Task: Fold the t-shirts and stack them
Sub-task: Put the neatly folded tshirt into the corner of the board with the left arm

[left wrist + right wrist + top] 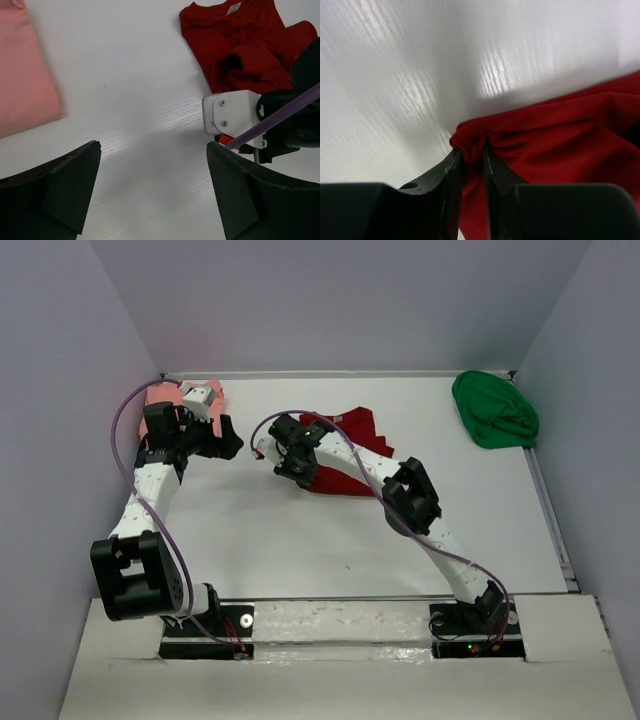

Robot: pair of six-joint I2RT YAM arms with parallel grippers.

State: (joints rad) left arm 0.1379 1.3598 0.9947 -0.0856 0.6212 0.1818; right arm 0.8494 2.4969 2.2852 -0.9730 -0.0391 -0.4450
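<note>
Cloth from the dark red t-shirt (560, 135) is bunched between the jaws of the right gripper (472, 152). Its two dark fingers (451, 170) stand nearly together, pinching a gathered corner of the shirt's edge. The rest of the shirt spreads in loose folds ahead of and to the right of that pinch, while bare white table (300, 540) lies ahead and to the left of it. The left gripper (154, 145) is spread wide and holds nothing, with only table surface between its jaws. Ahead of its right jaw, a little way off, lies the same red shirt, collar and label showing, with the right arm's wrist reaching in just beside that jaw. Out beyond its left jaw lies the salmon-pink t-shirt (20, 75), flat and smooth-edged. The bright green t-shirt (495, 410) sits crumpled in a heap well apart from both sets of jaws, at the table's far right corner.
</note>
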